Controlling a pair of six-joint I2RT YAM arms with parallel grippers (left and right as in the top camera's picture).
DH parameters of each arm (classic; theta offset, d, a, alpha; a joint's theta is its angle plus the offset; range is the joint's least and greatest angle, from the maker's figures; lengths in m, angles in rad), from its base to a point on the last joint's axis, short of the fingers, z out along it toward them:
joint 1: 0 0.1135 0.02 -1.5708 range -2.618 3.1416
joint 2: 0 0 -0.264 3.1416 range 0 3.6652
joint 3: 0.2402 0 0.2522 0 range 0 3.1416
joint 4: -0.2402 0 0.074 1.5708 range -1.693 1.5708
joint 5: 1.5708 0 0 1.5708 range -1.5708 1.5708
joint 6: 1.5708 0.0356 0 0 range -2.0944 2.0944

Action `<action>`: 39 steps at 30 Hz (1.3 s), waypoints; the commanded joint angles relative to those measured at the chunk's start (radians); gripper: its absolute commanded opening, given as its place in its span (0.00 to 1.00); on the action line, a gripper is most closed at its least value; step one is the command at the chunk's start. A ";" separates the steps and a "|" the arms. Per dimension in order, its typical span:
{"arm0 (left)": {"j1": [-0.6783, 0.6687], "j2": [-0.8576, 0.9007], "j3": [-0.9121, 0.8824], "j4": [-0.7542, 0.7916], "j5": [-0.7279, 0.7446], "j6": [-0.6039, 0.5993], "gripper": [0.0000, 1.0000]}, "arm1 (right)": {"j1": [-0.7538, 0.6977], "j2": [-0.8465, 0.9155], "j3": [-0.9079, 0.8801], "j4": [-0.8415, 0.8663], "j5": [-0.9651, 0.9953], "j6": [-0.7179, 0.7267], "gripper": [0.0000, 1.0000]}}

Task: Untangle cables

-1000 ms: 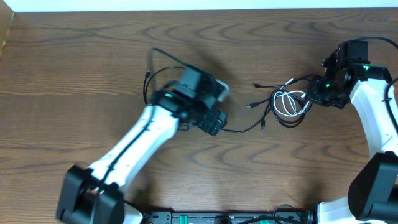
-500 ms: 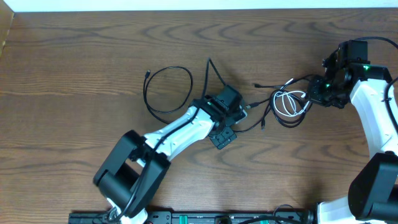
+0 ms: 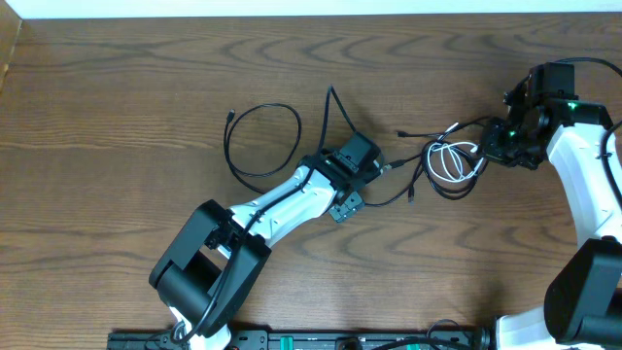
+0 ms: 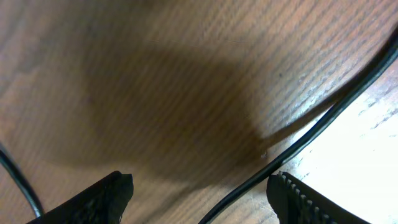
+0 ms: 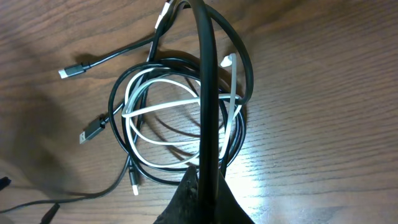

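1. right gripper (image 5: 200, 186): jaws clenched on a strand of the black cable (image 5: 207, 93), lifting it off the coil. the white cable (image 5: 163, 107) lies looped inside the black coil, on the desk (image 3: 117, 97) just beside that gripper.
2. left gripper (image 4: 200, 182): jaws released and low over the desk. a run of black cable passes between them near one finger, ungripped. in the overhead view the rest of the black cable trails left into a loose loop, well apart from the coil.
3. risk: if the right arm pulls up, the white loops are likely to ride along, since black turns wrap around them. the whole bundle would drag instead of separating.
4. risk: if the left jaws close off-centre, the thin cable could slide out past the finger, or get pinched flat against the wood.
5. risk: pulling both ends apart could cinch the crossings tighter. the small plug ends (image 5: 69, 71) could snag in a loop.
6. surface: dark brown wood-grain desk, smooth, with glare under the wrist lights, so cables likely slide easily.
7. room: almost none visible, just a pale strip along the far edge.
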 commanded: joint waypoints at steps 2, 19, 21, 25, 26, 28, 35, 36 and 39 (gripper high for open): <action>0.003 0.007 -0.032 -0.004 0.042 0.007 0.73 | 0.008 -0.010 0.002 0.000 -0.006 -0.002 0.01; 0.003 -0.021 -0.027 -0.118 -0.037 -0.010 0.07 | 0.008 -0.010 0.002 -0.005 -0.006 -0.002 0.01; 0.010 -0.048 -0.023 -0.124 -0.111 -0.010 0.07 | 0.008 -0.010 0.002 -0.005 -0.006 -0.002 0.01; 0.066 -0.131 -0.019 -0.133 -0.250 -0.080 0.07 | 0.008 -0.010 0.002 -0.004 -0.006 -0.002 0.01; 0.095 -0.156 -0.018 -0.137 -0.258 -0.101 0.08 | 0.008 -0.010 0.002 -0.004 -0.005 -0.002 0.01; 0.172 -0.214 -0.018 -0.142 -0.260 -0.153 0.07 | 0.008 -0.010 0.002 -0.004 -0.005 -0.002 0.01; 0.476 -0.404 -0.018 -0.141 -0.200 -0.280 0.07 | 0.008 -0.010 0.002 -0.034 0.108 0.055 0.01; 0.518 -0.435 -0.018 -0.138 -0.166 -0.280 0.08 | 0.008 -0.010 0.002 -0.039 0.126 0.062 0.01; 0.608 -0.507 -0.018 -0.124 -0.077 -0.280 0.07 | 0.008 -0.010 0.002 -0.052 0.182 0.114 0.01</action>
